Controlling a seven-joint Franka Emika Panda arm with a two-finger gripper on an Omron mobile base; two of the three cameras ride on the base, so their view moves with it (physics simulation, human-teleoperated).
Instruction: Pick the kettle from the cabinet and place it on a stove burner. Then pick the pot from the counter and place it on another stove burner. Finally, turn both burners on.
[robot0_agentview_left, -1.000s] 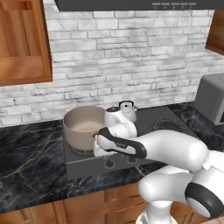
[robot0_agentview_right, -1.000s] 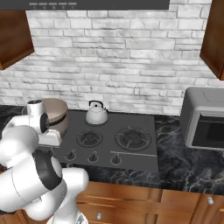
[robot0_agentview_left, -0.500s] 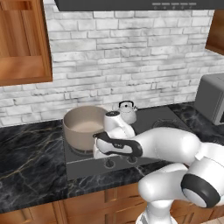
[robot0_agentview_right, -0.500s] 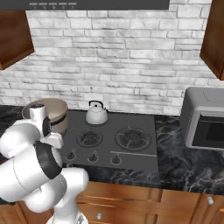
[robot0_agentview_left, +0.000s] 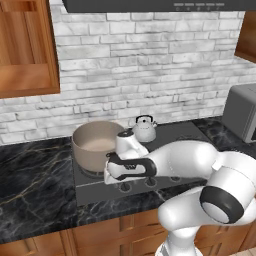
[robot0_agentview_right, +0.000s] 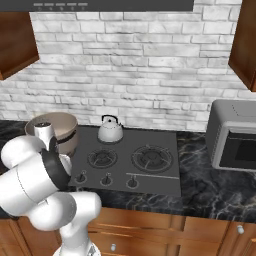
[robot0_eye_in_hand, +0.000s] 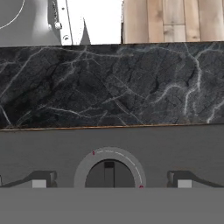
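The beige pot (robot0_agentview_left: 94, 144) sits on the cooktop's (robot0_agentview_right: 165, 177) large left burner, and the small silvery kettle (robot0_agentview_left: 144, 128) stands on the burner beside it. Both also appear in the right base view: the pot (robot0_agentview_right: 55, 129) and the kettle (robot0_agentview_right: 110, 130). My gripper (robot0_agentview_left: 107, 176) hangs open over the front left knob row. In the hand view my gripper (robot0_eye_in_hand: 110, 180) looks straight down on a round knob (robot0_eye_in_hand: 109, 171), which lies between the spread fingertips (robot0_eye_in_hand: 40, 179). Black marble counter (robot0_eye_in_hand: 109, 87) lies beyond the cooktop's edge. The two other burners (robot0_agentview_right: 151, 158) are bare.
A grey microwave (robot0_agentview_right: 232, 136) stands on the counter to the right. The wooden wall cabinet (robot0_agentview_left: 25, 50) hangs at the upper left, and a range hood runs above the stove. More knobs (robot0_agentview_right: 132, 182) line the cooktop's front. Wooden drawers run below the counter.
The arm has folded lower and the hand has edged down over the front left knobs. Pot and kettle have stayed put, and the jaws have stayed open.
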